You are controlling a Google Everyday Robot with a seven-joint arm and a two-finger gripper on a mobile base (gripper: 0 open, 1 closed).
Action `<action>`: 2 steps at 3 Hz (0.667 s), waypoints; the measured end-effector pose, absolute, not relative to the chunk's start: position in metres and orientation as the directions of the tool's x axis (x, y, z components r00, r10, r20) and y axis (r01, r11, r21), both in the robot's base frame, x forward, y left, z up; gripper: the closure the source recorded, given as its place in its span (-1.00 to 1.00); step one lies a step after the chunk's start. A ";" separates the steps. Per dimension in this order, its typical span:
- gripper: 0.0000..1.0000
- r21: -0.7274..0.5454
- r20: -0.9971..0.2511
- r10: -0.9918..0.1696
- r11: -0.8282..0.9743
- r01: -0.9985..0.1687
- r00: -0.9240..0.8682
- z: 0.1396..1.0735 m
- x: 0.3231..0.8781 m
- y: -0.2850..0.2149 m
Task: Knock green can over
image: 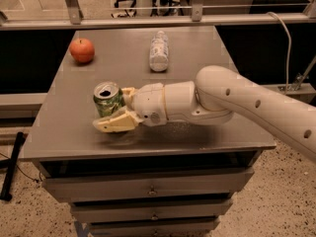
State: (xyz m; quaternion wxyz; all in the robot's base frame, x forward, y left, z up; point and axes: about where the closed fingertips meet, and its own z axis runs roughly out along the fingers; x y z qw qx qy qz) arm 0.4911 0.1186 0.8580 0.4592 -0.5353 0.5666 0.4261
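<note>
The green can (108, 100) stands upright on the grey table (64, 132), left of centre, with its opened silver top showing. My gripper (112, 108) reaches in from the right on a thick white arm and straddles the can. It is closing on the can. One cream finger (116, 123) lies along the can's near side at its base. The other finger (129, 92) sits against its far right side. Both fingers look close to or touching the can.
A red-orange apple (82, 50) sits at the table's far left. A whitish plastic bottle (158, 51) lies on its side at the far centre. Drawers (148, 189) are below the table's front edge. A railing runs behind the table.
</note>
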 end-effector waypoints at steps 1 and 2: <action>0.72 -0.033 -0.964 -0.264 0.070 -0.997 0.013 0.865 0.508 0.104; 1.00 -0.082 -0.932 -0.360 0.061 -0.995 0.054 0.881 0.530 0.086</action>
